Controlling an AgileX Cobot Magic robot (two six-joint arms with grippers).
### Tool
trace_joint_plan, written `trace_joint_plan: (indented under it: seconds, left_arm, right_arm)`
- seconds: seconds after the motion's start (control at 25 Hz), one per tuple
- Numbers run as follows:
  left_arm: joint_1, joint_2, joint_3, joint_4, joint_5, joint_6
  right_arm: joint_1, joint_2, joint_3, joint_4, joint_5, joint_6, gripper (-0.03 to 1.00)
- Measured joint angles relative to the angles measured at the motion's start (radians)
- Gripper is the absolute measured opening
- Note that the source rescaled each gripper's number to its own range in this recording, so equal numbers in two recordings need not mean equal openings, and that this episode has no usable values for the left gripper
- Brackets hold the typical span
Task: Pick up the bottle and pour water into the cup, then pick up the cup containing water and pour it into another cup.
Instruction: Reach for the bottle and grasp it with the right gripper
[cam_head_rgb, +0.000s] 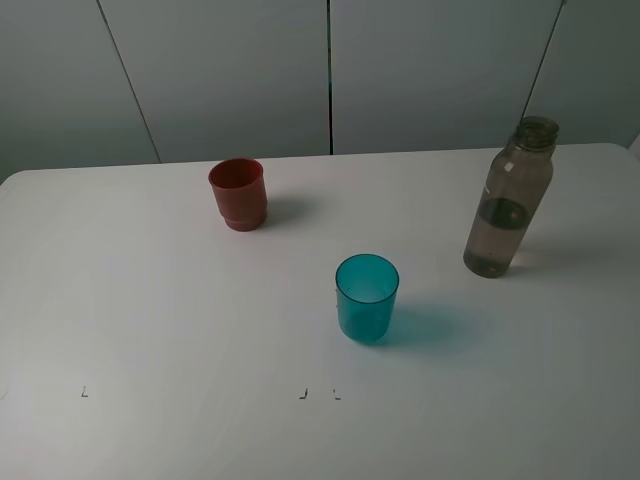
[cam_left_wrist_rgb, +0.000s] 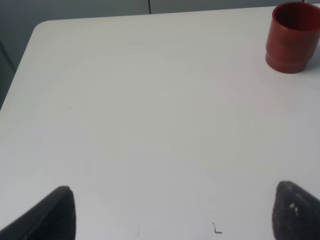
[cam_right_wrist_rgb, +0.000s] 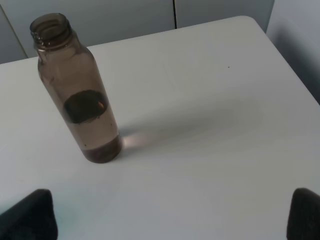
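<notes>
The smoky grey-brown bottle (cam_head_rgb: 508, 200) stands upright and uncapped at the right of the white table, partly filled with water; it also shows in the right wrist view (cam_right_wrist_rgb: 77, 92). The translucent teal cup (cam_head_rgb: 366, 297) stands upright near the middle front. The red-brown cup (cam_head_rgb: 238, 193) stands upright at the back left and shows in the left wrist view (cam_left_wrist_rgb: 292, 37). My left gripper (cam_left_wrist_rgb: 172, 212) is open and empty, well short of the red cup. My right gripper (cam_right_wrist_rgb: 170, 215) is open and empty, short of the bottle. Neither gripper shows in the exterior view.
The white table (cam_head_rgb: 150, 300) has small black marks near its front edge (cam_head_rgb: 85, 393). Grey wall panels stand behind the table. The table's rounded right corner shows in the right wrist view (cam_right_wrist_rgb: 250, 22).
</notes>
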Motion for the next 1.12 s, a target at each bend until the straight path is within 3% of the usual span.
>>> trace_joint_plan:
  seconds: [1.12]
  left_arm:
    - [0.000,0.000,0.000,0.000,0.000,0.000]
  right_arm:
    - [0.000,0.000,0.000,0.000,0.000,0.000,1.00]
